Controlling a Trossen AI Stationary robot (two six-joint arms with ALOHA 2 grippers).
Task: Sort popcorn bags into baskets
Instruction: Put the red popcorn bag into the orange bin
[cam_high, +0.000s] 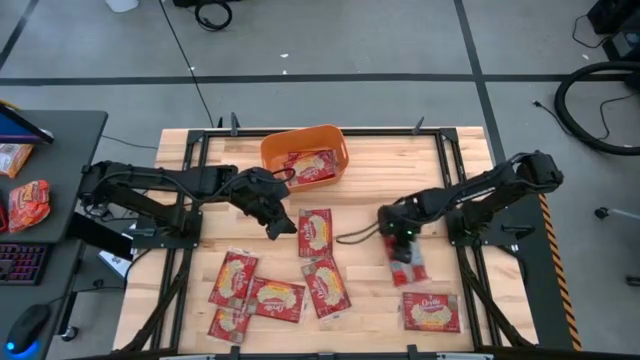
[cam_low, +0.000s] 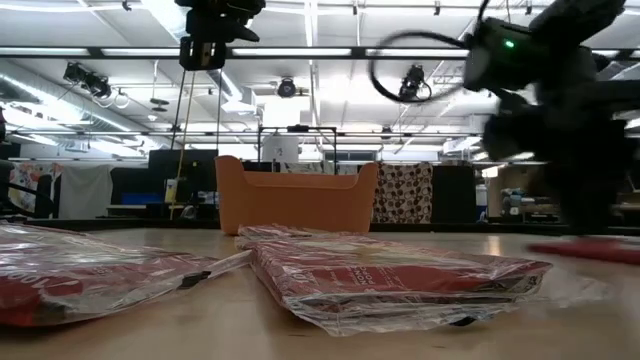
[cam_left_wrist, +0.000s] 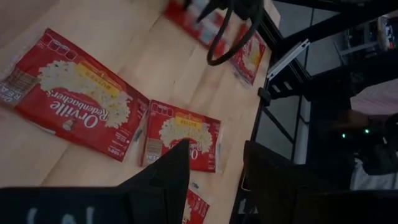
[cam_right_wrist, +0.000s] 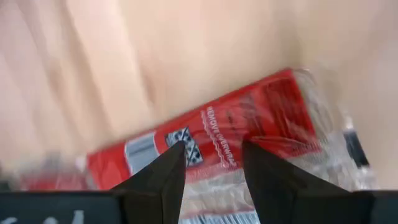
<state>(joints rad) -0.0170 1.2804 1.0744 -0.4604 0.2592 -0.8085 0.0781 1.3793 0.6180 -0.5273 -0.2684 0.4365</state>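
Currently right gripper (cam_high: 402, 243) holding popcorn bag (cam_high: 405, 262) at table right, moving it. Left gripper (cam_high: 278, 224) parted, empty, waiting near orange basket (cam_high: 274, 150) already holding bags.

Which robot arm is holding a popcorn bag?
The right one. The right gripper is moving a popcorn bag, which shows just past its fingers. The left gripper, open and empty, is up between the orange basket and the loose bags.

"Orville Redenbacher's" in white on a red popcorn bag (cam_left_wrist: 74, 106), "Orville" on another bag (cam_high: 431, 311)
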